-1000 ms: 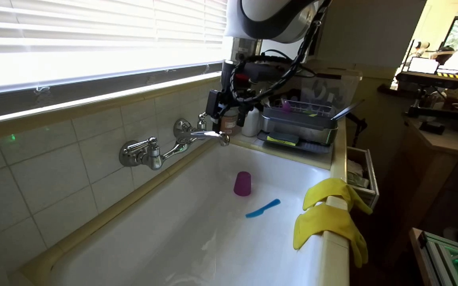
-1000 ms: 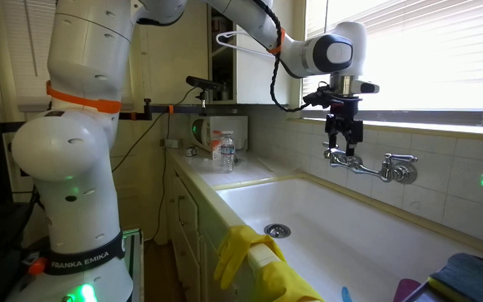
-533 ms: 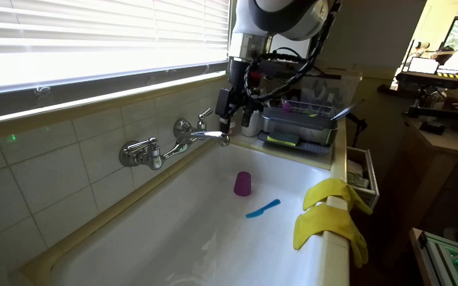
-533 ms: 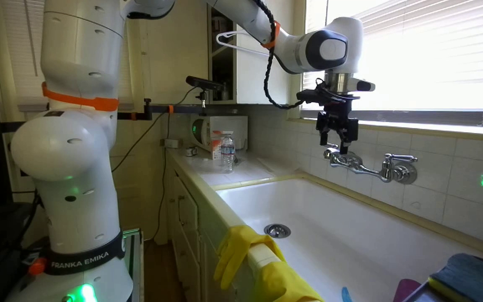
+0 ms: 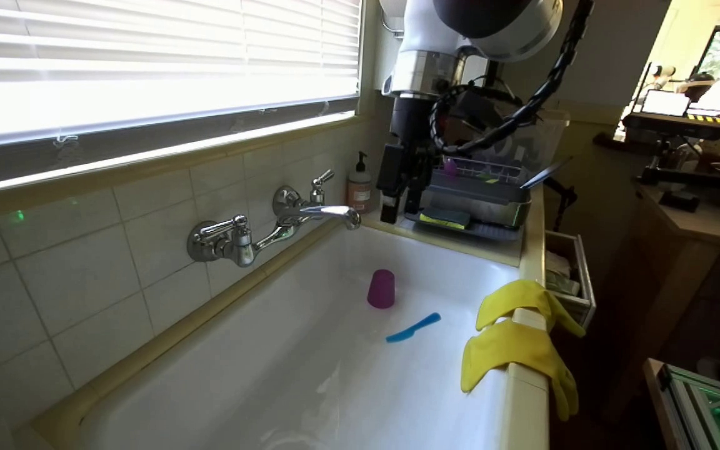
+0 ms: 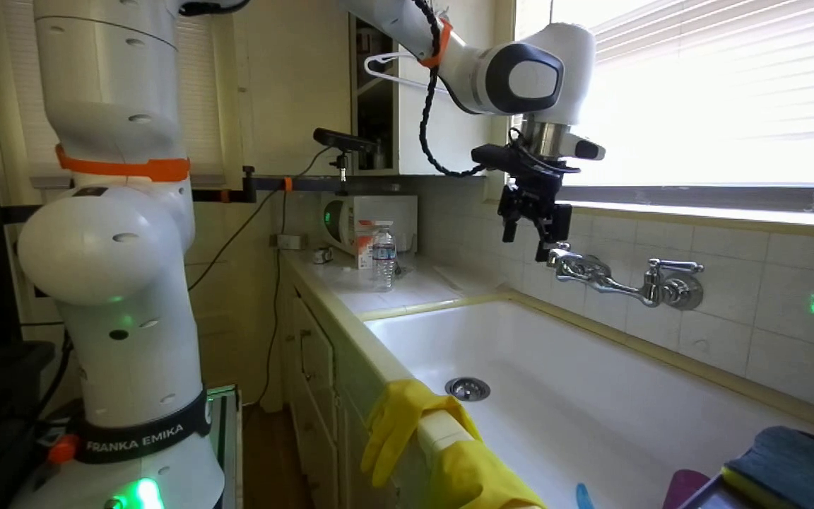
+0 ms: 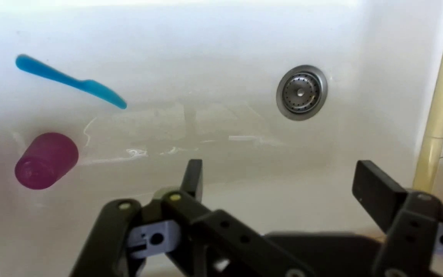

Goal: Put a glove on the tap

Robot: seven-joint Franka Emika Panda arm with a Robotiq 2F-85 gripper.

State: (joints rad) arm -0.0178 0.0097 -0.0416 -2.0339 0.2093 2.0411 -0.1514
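Two limp yellow gloves, a glove (image 5: 513,347) and its matching twin (image 5: 516,299), hang side by side over the sink's outer rim, in both exterior views (image 6: 474,477). The chrome tap (image 5: 319,214) juts from the tiled wall, its spout bare; it shows in an exterior view (image 6: 608,281) too. My gripper (image 5: 400,214) points down above the sink, beyond the spout's tip and well apart from the gloves. In the wrist view the gripper (image 7: 279,169) is open wide, only the white basin behind the gap. Neither glove nor tap shows in that view.
A purple cup (image 7: 46,161) and a blue knife (image 7: 71,81) lie in the sink well away from the drain (image 7: 301,92). At the sink's end stand a soap bottle (image 5: 359,187), a sponge (image 5: 444,218) and a dish rack (image 5: 472,194). Window blinds (image 5: 147,69) hang above the tap.
The arm has swung my gripper away from the tap spout, rightward in an exterior view and leftward in an exterior view from the opposite end. The soap bottle is uncovered. Gloves, cup and knife stay put.
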